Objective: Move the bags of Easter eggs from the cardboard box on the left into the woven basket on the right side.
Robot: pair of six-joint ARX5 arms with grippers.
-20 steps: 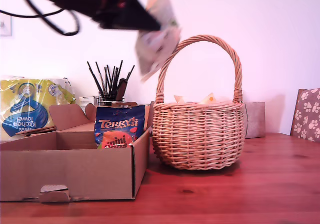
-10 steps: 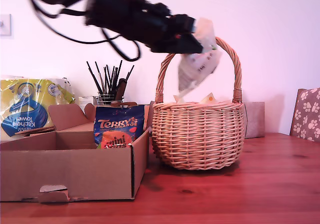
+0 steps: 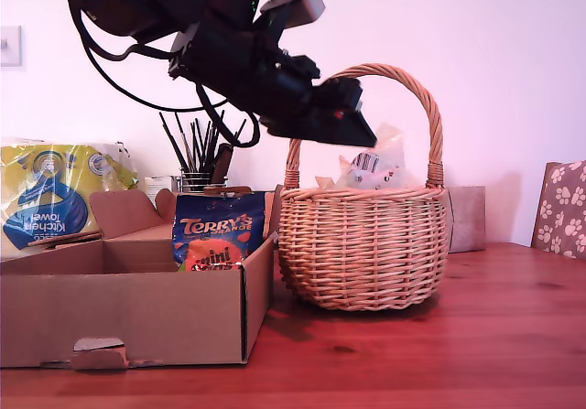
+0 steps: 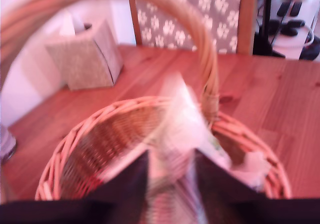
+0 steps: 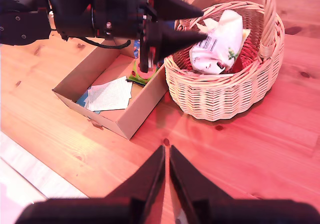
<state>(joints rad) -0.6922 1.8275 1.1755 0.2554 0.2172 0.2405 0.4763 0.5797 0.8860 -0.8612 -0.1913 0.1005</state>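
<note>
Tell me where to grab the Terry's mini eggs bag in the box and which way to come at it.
Grip the top edge of the Terry's bag, coming straight down from above. It stands upright against the cardboard box wall nearest the woven basket, so its flat top seam sticks up free above the rim while the walls block its sides. Set the jaws across its thin faces.

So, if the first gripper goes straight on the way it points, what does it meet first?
Probably the whitish bag lying in the woven basket: my first gripper is open, pointing at it from close by; depth is unclear.

My first gripper [image 3: 366, 139] has lowered the whitish bag [image 3: 374, 166] into the woven basket [image 3: 363, 249].
</note>
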